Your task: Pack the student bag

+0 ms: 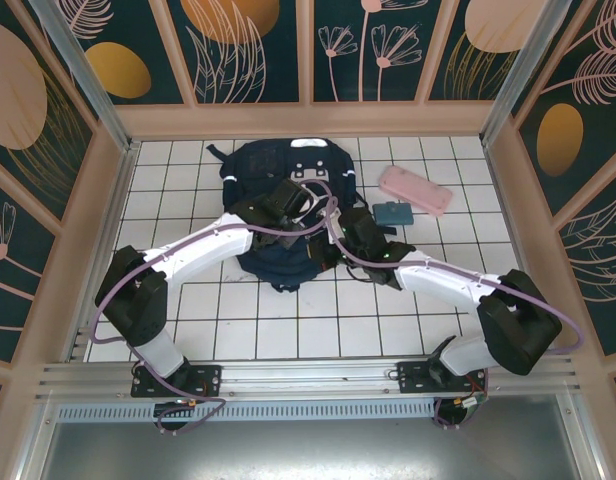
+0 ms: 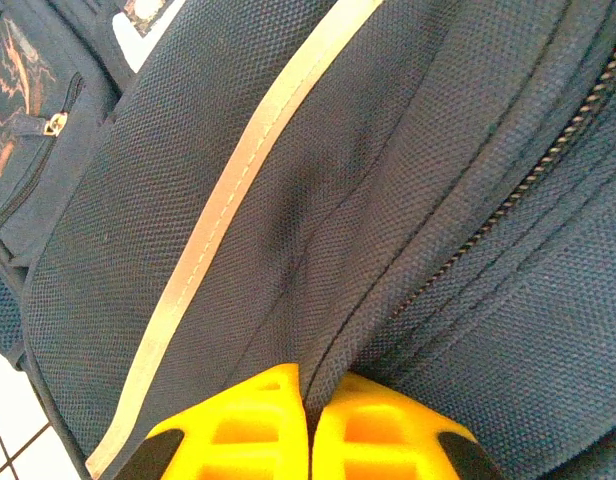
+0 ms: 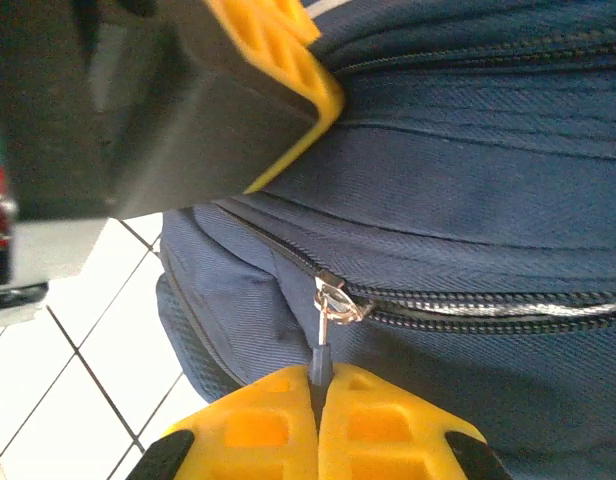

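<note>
Navy student bag [image 1: 260,165] lies flat at the middle-back of the white tiled table [image 1: 238,320]. The left pincer [image 2: 309,385] is pressed together, pinching a fold of its fabric. The right pincer [image 3: 318,378] is clamped on the zipper pull [image 3: 329,305]. A pink pencil case [image 1: 415,190] sits nearby on the right.

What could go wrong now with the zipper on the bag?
1. The right tool pinches only the thin zipper pull, so the pull might slip out when tugged.
2. The left tool grips just a fold of the student bag, so the fabric could slide free and the bag could shift.
</note>
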You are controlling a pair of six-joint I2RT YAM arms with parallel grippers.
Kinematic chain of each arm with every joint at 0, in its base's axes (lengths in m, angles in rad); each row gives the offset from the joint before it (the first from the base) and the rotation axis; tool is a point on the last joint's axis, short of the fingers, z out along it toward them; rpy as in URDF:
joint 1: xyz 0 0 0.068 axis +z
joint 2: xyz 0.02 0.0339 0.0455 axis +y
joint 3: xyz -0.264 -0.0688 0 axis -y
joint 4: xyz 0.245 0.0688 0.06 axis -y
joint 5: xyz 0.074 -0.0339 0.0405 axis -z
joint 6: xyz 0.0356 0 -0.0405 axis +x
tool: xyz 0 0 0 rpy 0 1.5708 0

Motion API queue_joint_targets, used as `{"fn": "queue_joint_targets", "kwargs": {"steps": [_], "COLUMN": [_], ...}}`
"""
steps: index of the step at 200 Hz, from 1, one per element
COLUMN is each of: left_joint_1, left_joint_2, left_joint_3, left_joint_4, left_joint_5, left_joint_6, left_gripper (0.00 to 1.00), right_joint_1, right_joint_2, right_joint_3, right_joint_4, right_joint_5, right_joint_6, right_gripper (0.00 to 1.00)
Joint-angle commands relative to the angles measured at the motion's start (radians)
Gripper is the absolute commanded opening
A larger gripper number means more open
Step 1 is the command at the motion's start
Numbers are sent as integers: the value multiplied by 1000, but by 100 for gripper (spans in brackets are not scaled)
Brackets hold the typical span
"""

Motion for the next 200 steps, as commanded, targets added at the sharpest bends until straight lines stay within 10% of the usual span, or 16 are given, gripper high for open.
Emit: {"fn": "queue_joint_targets", "kwargs": {"steps": [1,82,147,200], "left_joint_1": [9,10,11,11], "left_joint_2": [-47,-155,-207,-249], "left_joint_3": [66,-84,-158,-196], "left_joint_4": [180,272,318,338], "left_joint_5": [22,53,63,79], "left_joint_6": [-87,-97,-90,-122], "left_gripper": [0,0,0,0], "right_joint_1": [59,-268,-314,-298], "right_joint_2": [-8,-326,-112,41], "right_joint_3": [-30,-131,134,127], "right_joint_4": [105,-22,-169,161], "right_joint_5": [-109,-122,-191,-408], "right_joint_6": [79,494,722,769], "right_gripper": [10,57,64,62]}}
